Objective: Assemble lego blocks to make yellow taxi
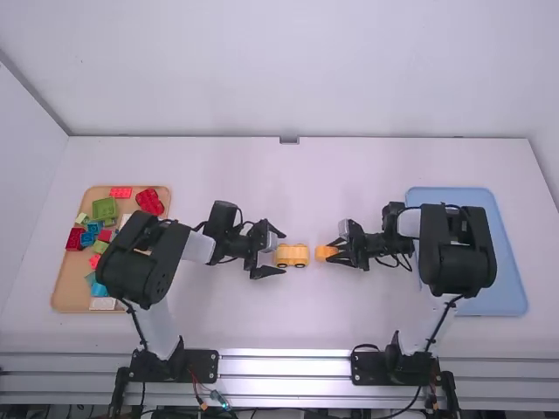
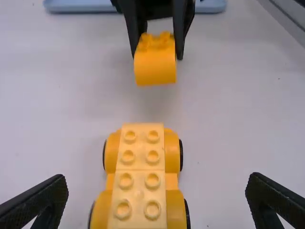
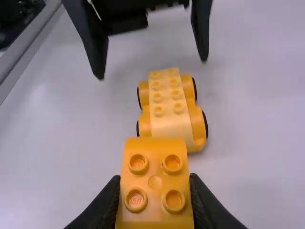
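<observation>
Just left of the yellow car (image 1: 293, 255), the left gripper (image 1: 280, 253) gapes wide; right of the car, the right gripper (image 1: 332, 252) pinches a studded orange block (image 3: 155, 182).

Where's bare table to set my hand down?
White tabletop lies bare from the yellow wheeled block car to the white wall, and to the near metal rail. Crowded: around the car, between the black left gripper and right gripper.

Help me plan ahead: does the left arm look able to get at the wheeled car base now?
Probably yes: the left hand is open, its fingers toward either side of the car base, nothing visible in the way; the right hand, gripping the curved block, is past the base's far end.
</observation>
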